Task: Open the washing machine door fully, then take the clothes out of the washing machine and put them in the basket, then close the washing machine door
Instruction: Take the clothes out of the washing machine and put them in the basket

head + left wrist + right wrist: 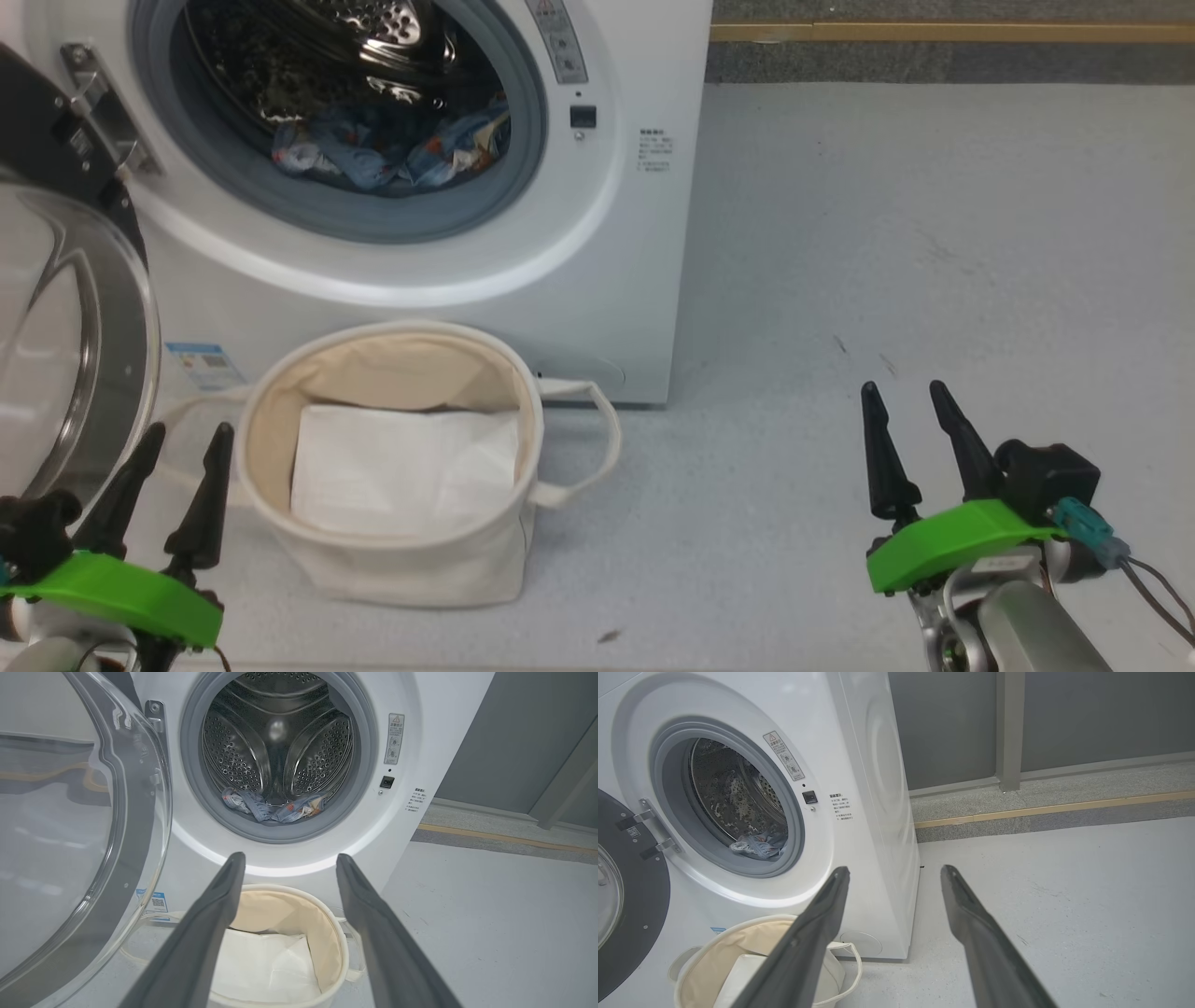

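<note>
Low at the near left, the left fingers (201, 504) stand spread wide apart, holding nothing and touching nothing. They sit between the open door (56, 355) on their left and the basket (411, 569) on their right, both near. At the near right, the right fingers (882, 467) are likewise spread wide and empty, above bare floor (887, 233), well apart from the washing machine (597, 280) and the basket. The door is swung out to the left on its hinge, leaving the round opening uncovered. The clothes (392, 154) lie in a crumpled heap at the bottom of the drum (308, 56), just behind the grey rubber lip (373, 219). The basket stands on the floor just in front of the machine, below the opening, with a folded white sheet (401, 467) inside it. Right of the machine the floor runs open to a far kerb (934, 33).
</note>
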Tool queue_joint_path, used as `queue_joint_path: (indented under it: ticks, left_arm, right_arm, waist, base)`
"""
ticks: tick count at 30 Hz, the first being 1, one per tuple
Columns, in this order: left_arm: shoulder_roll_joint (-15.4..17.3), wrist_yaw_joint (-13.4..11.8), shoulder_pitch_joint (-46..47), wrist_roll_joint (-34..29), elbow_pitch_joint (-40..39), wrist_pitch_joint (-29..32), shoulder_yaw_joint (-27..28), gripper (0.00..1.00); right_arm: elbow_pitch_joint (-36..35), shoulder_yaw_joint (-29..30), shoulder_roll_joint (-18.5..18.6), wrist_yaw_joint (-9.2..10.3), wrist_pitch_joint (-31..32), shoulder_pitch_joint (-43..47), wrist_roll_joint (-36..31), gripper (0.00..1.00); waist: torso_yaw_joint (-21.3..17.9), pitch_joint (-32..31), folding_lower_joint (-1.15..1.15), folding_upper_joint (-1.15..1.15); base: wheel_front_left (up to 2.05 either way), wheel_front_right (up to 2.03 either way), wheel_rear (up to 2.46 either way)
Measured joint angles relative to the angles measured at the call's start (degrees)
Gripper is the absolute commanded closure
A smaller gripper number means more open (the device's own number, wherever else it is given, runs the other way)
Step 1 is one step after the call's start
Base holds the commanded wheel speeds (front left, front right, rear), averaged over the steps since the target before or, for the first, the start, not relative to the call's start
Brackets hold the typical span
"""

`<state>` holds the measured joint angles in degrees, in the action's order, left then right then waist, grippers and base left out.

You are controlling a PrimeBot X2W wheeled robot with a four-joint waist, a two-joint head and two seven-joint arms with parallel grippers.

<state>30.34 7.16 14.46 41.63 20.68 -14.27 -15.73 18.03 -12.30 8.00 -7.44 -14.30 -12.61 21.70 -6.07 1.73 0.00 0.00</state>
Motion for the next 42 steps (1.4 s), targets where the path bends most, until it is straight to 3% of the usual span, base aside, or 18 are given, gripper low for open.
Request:
queue_joint_path:
  ticks: [14, 30, 42]
  left_arm:
    - [-1.6, 0.0, 1.9, -1.9, 1.8, 0.0, -0.3, 0.00]
    - [-6.5, -0.1, 4.4, -10.0, 4.7, 0.0, 2.1, 0.00]
    - [-10.2, -1.0, 18.8, -13.6, 17.1, 1.4, -1.8, 0.00]
  right_arm:
    - [0.0, 0.0, -0.1, 0.00, 0.0, -0.1, 0.0, 0.00]
    - [-0.6, 0.1, -0.2, 0.00, 0.0, -1.1, 0.0, 0.00]
    - [-4.4, 3.0, -0.2, 0.00, 0.0, -3.4, -0.5, 0.00]
  waist:
    - [0.4, 0.8, 0.00, 0.00]
    - [0.6, 3.2, 0.00, 0.00]
    - [0.3, 8.0, 0.00, 0.00]
  base:
    - [1.77, -1.78, 0.01]
    - [0.23, -0.23, 0.00]
    - [0.00, 0.00, 0.00]
